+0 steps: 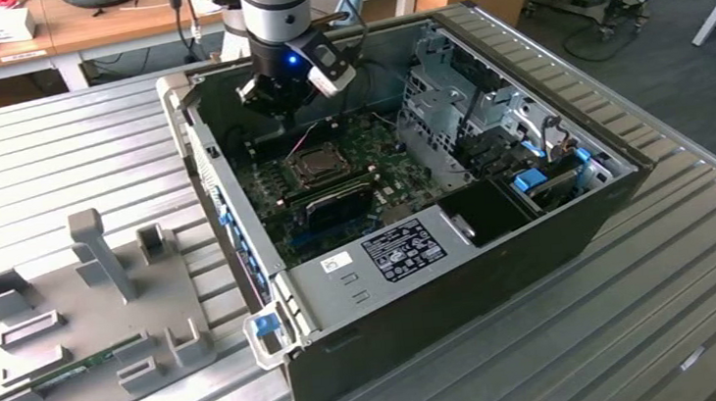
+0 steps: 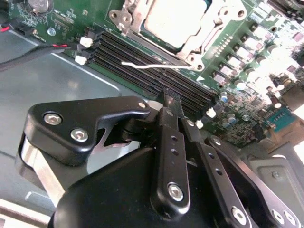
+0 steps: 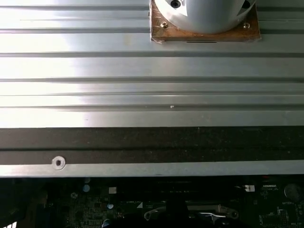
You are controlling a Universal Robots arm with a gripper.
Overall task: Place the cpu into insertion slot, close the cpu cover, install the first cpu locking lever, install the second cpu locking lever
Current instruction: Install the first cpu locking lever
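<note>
Gripper [image 1: 280, 92] hangs inside the open PC case [image 1: 471, 283], just above the motherboard [image 1: 375, 174] & near the insertion slot [image 1: 292, 167]. In the second wrist view its fingers [image 2: 172, 102] are pressed together w/ nothing betw them. The tips sit over the memory slots [image 2: 142, 71], apart from the socket.

Case lies on its side on a ribbed metal table [image 1: 684, 307]. A grey fixture plate [image 1: 93, 315] sits well apart, on the exterior view's left.

Cpu cover [image 2: 130, 19] lies flat over the socket, its window framing the chip. Cpu [image 2: 178, 19] is seated in the slot, lying flat w/ metal top facing up out of the case. It's square, so no long axis; edges run parallel w/ the memory slots. A thin wire lever [image 2: 152, 65] sticks out from the socket's corner at an angle over those slots.
</note>
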